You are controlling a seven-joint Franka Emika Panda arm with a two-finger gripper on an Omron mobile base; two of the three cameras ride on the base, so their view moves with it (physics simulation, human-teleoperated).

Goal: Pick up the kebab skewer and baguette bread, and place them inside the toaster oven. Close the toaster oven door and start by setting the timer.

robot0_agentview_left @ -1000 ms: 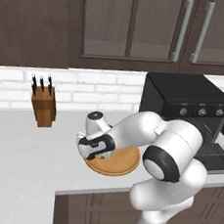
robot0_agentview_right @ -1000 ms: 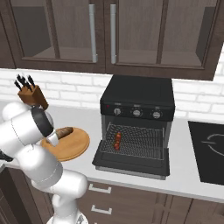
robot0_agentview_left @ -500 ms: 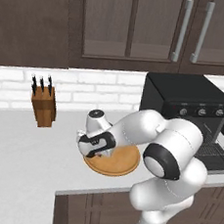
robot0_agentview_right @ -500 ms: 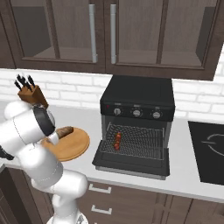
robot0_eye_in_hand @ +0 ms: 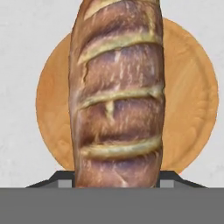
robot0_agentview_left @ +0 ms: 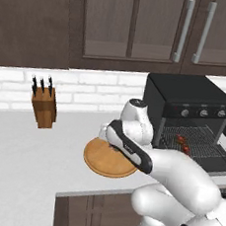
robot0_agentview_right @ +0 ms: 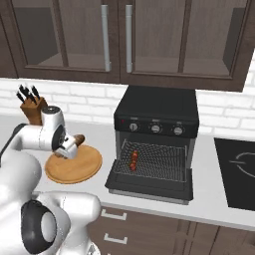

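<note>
gripper (robot0_agentview_right: 68, 147) clamps the baguette bread (robot0_eye_in_hand: 117, 94) between its two dark tips, the loaf running lengthwise straight out from the jaws. just beneath it sits the round wooden plate (robot0_agentview_right: 74, 167); the bread looks lifted off it, though the gap is hard to judge. off to the gripper's right the toaster oven (robot0_agentview_right: 157, 133) stands with the toaster oven door (robot0_agentview_right: 149, 187) folded down, the kebab skewer (robot0_agentview_right: 134, 160) lying on its wire rack. behind the gripper, a knife block (robot0_agentview_left: 42, 106) stands by the wall.
</note>
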